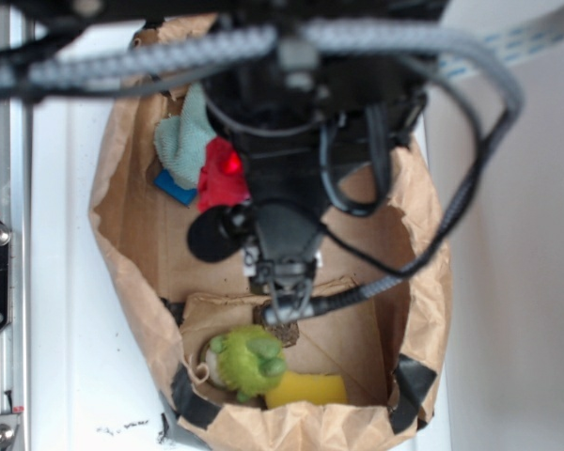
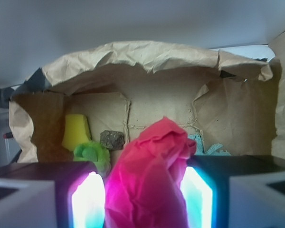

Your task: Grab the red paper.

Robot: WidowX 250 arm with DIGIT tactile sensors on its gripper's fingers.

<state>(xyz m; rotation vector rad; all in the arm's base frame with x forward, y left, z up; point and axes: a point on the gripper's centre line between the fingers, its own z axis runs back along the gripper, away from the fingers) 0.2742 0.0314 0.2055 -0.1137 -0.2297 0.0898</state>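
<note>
White desk (image 1: 66,282) under everything, with a metal rail (image 1: 0,235) along the 9 o'clock edge of the exterior view. On it sits a brown paper bag (image 1: 122,235), mouth open upward, walls crumpled, black tape at its lower corners.

Robot arm (image 1: 291,141) — black, cables looping off it — reaches down into the bag from 12 o'clock and blocks much of the interior. Its hand (image 2: 145,190) is high, about at the bag's mouth. Wrist view: two fingers (image 2: 88,202) stand either side of the red paper (image 2: 149,175), lit pads facing inward. The wad fills the gap between them; its right flank looks pressed to the right pad, the left close to or touching the left one. The pictures do not settle whether the grip is firm.

In the exterior view the red paper (image 1: 221,178) shows at about 10 o'clock from the bag's centre, partly hidden by the arm.

- Pale teal cloth (image 1: 183,141) just above the red paper, touching it
- Green plush toy (image 1: 249,362) at 6 o'clock in the bag
- Yellow block (image 1: 305,390) beside the toy, at its 4 o'clock
- Blue block (image 1: 174,186) — small, at the red paper's 9 o'clock
- Small brown lump (image 2: 112,139) on the bag floor, near the toy
</note>
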